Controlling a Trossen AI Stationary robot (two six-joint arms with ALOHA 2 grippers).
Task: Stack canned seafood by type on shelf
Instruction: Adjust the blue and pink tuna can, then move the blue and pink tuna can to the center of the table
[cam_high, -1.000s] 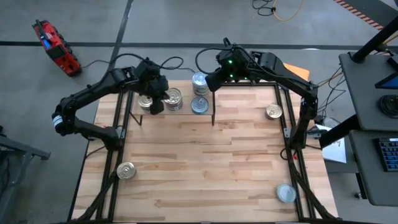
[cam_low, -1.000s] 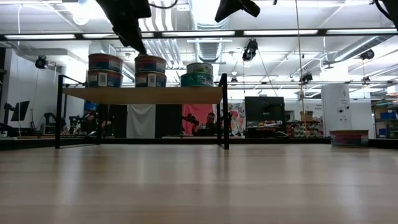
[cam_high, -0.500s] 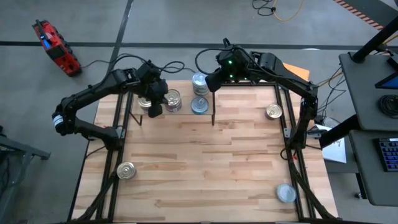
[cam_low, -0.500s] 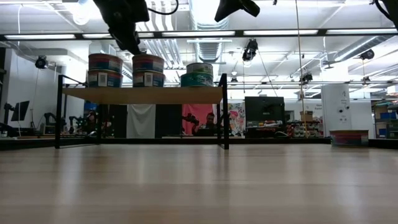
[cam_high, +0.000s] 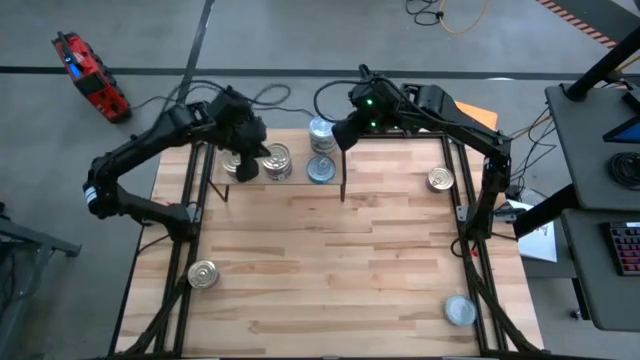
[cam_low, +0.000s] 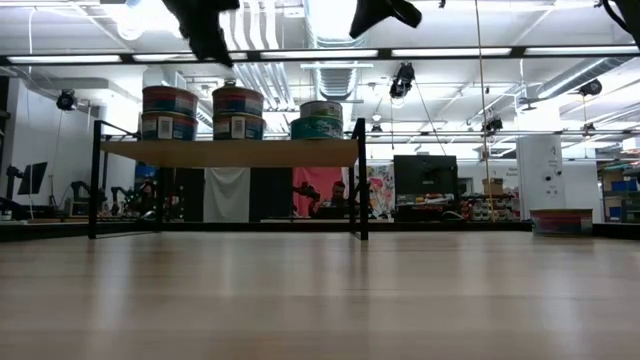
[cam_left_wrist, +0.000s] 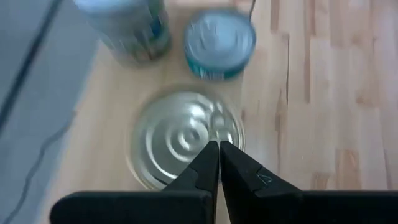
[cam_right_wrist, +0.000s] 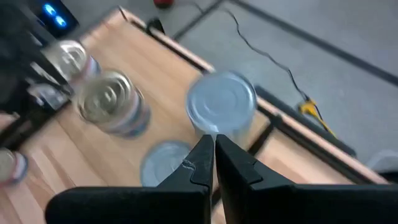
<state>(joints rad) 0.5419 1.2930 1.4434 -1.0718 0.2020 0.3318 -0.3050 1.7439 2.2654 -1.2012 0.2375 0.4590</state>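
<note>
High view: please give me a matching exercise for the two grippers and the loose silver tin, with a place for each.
Things:
1. left gripper
2. right gripper
3. loose silver tin

Places:
a. on the table, far from the shelf
b. above a golden-lidded tin
c. close to the silver-lidded stack

Pairs: 1-b, 2-c, 3-a.

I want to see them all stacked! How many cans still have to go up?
Stacks of cans already stand on the shelf. Nothing is in hand: the left gripper and right gripper hover over the shelf, fingers shut and empty. Three loose cans wait on the table.
</note>
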